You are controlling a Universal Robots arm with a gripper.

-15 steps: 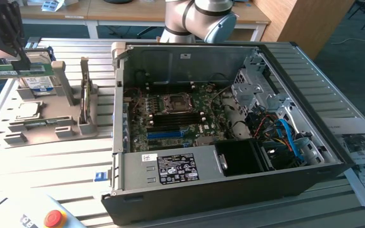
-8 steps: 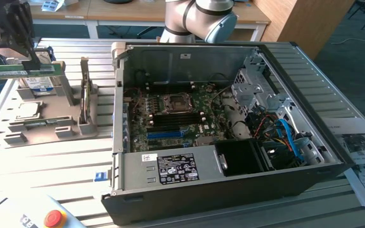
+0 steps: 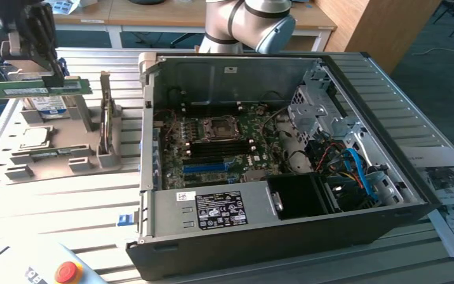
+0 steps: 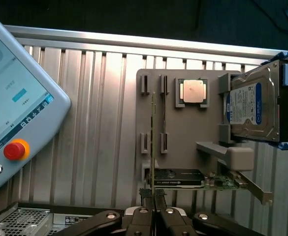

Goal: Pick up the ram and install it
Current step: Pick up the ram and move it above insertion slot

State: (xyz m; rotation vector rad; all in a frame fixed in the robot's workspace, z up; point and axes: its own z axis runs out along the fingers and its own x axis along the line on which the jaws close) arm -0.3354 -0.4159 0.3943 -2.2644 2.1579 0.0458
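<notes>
Slatted metal table (image 3: 54, 195), wooden desks (image 3: 140, 15) behind; open computer case (image 3: 290, 236); ram (image 3: 22, 90) in gripper (image 3: 54, 83).

Our arm (image 3: 235, 21) is silver-grey, built of rounded tubes, with a pale blue joint cap (image 3: 278, 32). We see our gripper (image 4: 152, 195) is black: two slim fingers (image 4: 145, 192) on angled links, fastened by round silver screws (image 4: 109, 215).

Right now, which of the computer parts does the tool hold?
The ram, the green stick clamped in the tool; the processor and hard drive rest in the grey holder.
</notes>
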